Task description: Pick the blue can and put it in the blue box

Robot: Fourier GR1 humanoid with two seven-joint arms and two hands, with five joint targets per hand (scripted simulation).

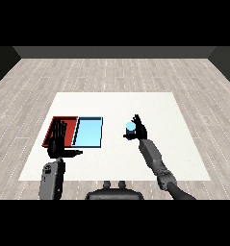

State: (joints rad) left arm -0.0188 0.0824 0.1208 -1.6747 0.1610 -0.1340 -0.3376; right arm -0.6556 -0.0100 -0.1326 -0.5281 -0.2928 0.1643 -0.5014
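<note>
The blue can (pixel 130 128) stands upright on the white table, right of the two trays. My right hand (pixel 138 129) is right against it on its right side, with fingers rising behind it and the thumb reaching under its left side; the fingers look relaxed, not closed round the can. The light blue tray (pixel 89 132) lies left of the can with nothing in it. My left hand (pixel 58 141) hovers over the red tray (pixel 55 126), fingers straight and thumb pointing right.
The red tray and the light blue tray touch side by side at the table's left half. White table surface (pixel 174 120) stretches to the right and behind the can.
</note>
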